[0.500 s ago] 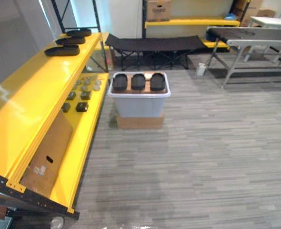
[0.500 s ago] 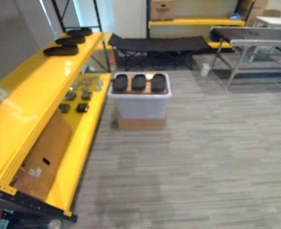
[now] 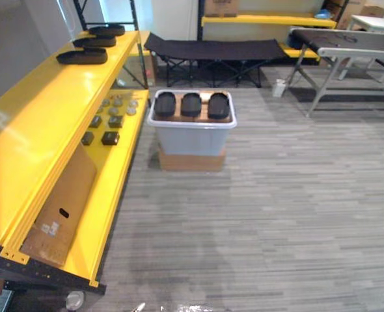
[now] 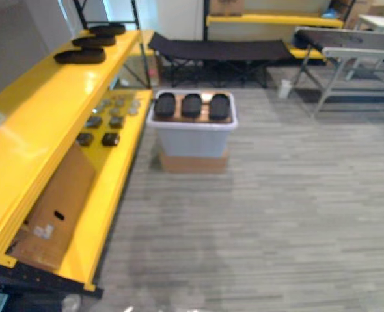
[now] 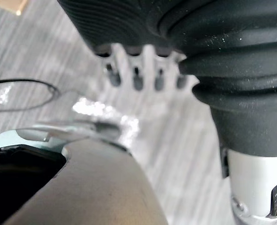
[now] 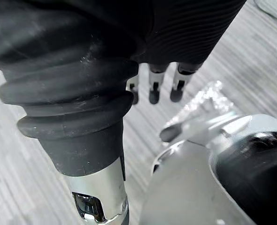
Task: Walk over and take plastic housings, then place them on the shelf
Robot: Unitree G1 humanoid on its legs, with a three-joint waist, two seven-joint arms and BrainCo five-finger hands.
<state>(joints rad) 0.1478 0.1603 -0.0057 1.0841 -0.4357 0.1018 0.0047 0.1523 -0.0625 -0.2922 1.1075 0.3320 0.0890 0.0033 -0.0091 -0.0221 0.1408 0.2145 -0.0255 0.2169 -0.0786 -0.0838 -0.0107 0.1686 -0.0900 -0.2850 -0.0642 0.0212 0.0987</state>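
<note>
Both robot hands [image 5: 137, 71] [image 6: 153, 86] slack, empty.

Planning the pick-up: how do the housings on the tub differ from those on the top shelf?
The tub housings sit side by side on the grey tub; the shelf housings lie one behind another on the yellow top shelf. The tub housings point lengthwise away; the shelf housings lie crosswise. Both groups are three black ovals.

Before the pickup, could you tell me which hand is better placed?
Probably left: left hand and right hand both hang open, housings on the bin lie straight ahead, but the shelf stands to the left.
</note>
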